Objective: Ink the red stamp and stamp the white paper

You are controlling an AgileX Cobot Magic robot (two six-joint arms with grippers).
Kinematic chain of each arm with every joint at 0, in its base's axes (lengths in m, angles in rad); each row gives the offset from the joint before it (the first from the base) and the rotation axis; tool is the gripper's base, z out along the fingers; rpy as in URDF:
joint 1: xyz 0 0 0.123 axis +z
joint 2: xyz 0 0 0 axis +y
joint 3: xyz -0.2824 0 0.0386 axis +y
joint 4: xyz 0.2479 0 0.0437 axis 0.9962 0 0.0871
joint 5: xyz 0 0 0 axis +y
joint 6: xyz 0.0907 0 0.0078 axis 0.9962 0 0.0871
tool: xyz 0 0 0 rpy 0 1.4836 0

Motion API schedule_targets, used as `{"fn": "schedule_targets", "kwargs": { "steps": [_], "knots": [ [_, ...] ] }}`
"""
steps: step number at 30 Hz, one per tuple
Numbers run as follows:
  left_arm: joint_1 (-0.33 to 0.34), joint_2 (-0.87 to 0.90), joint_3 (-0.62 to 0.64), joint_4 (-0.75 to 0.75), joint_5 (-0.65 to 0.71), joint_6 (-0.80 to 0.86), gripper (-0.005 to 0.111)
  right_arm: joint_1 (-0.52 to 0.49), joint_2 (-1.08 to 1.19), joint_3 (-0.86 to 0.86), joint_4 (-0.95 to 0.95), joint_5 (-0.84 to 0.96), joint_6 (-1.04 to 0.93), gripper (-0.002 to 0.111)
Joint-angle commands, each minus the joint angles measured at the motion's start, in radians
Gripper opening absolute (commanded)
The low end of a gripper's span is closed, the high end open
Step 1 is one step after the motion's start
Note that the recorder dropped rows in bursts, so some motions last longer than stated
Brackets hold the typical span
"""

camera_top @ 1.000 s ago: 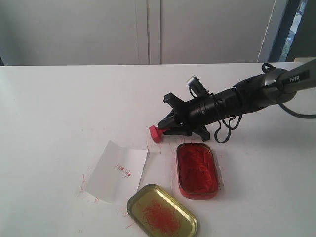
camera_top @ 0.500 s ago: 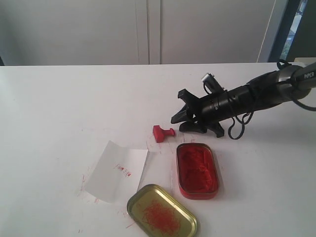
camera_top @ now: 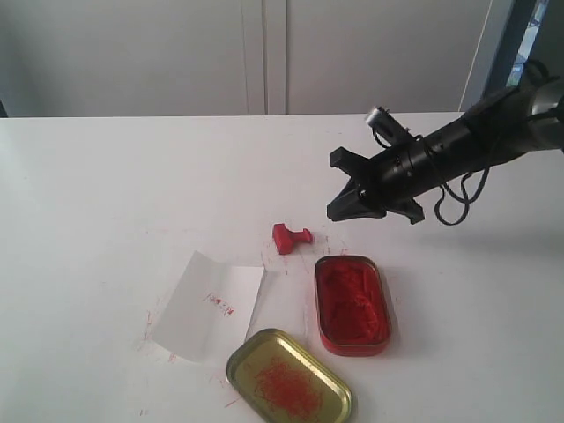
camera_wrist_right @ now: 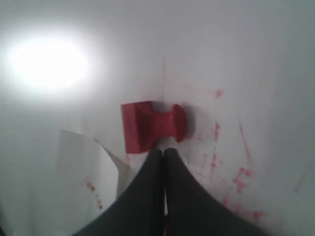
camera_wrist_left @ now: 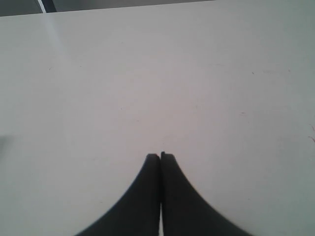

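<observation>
The red stamp [camera_top: 292,238] lies on its side on the white table, just beyond the far end of the red ink tin [camera_top: 352,304]; nothing holds it. My right gripper [camera_top: 335,211] hangs shut and empty to the stamp's right, raised off the table. In the right wrist view its closed tips [camera_wrist_right: 163,150] sit just short of the stamp [camera_wrist_right: 152,125], apart from it. The white paper [camera_top: 207,304] lies left of the tin with a small red mark on it, and its edge shows as well [camera_wrist_right: 83,167]. My left gripper [camera_wrist_left: 160,156] is shut over bare tabletop.
The gold oval lid [camera_top: 289,377], smeared with red, rests at the front beside the paper and the tin. Red ink smudges dot the table around the stamp [camera_wrist_right: 241,177]. A pale wall backs the table's far edge [camera_top: 264,115].
My right gripper has let go of the stamp and drawn back up and to the right, and its fingers now stand closed. The stamp stays lying on the table.
</observation>
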Motion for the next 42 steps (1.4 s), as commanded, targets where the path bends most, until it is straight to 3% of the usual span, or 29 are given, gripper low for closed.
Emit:
{"fn": "schedule_targets", "kwargs": {
  "steps": [1, 10, 19, 32, 42],
  "knots": [
    [0.001, -0.003, 0.005, -0.001, 0.002, 0.0, 0.0, -0.008, -0.032, 0.002, -0.174, 0.003, 0.117, 0.0],
    [0.001, -0.003, 0.005, -0.001, 0.002, 0.0, 0.0, -0.01, -0.096, 0.002, -0.428, 0.026, 0.333, 0.0],
    [0.001, -0.003, 0.005, -0.001, 0.002, 0.0, 0.0, -0.01, -0.153, 0.002, -0.794, 0.043, 0.693, 0.0],
    [0.001, -0.003, 0.005, -0.001, 0.002, 0.0, 0.0, -0.051, -0.166, 0.005, -0.834, 0.15, 0.727, 0.0],
    [0.001, -0.003, 0.005, -0.001, 0.002, 0.0, 0.0, -0.148, -0.252, 0.133, -0.838, 0.125, 0.706, 0.0]
  ]
}}
